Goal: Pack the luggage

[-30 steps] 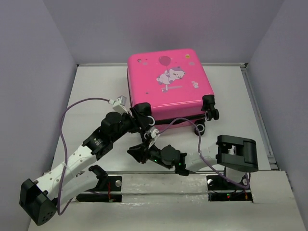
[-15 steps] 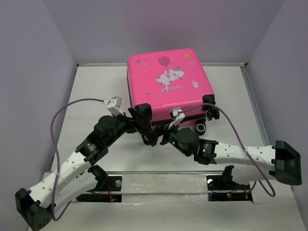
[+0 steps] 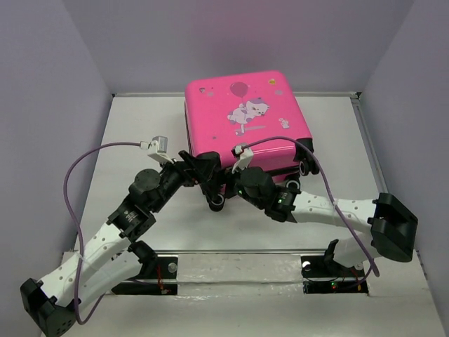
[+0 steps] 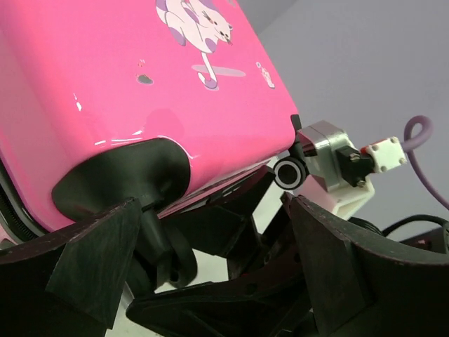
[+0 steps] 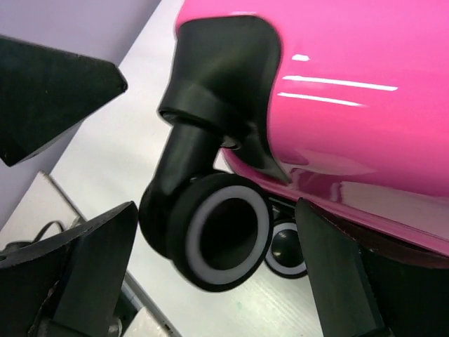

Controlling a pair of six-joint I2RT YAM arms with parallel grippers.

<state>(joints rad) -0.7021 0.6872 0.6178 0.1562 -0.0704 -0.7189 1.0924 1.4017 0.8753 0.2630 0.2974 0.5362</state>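
**Both hands at the near-left caster**

Your right hand (image 5: 217,210) has its fingers apart, with the near-left caster (image 5: 223,237) sitting between them and nothing pinched. Your left hand (image 4: 210,210) is spread too, straddling the black wheel housing (image 4: 123,184) at that same corner (the two hands crowd each other there). From both, the luggage (image 3: 242,116) lies straight ahead, away from the bases. It lies flat on the worktop (image 3: 140,133), apparently closed, printed face up, wheeled edge toward you. Neither arm is clearly nearer. I judge the next move turns on that near edge, so work from this corner.
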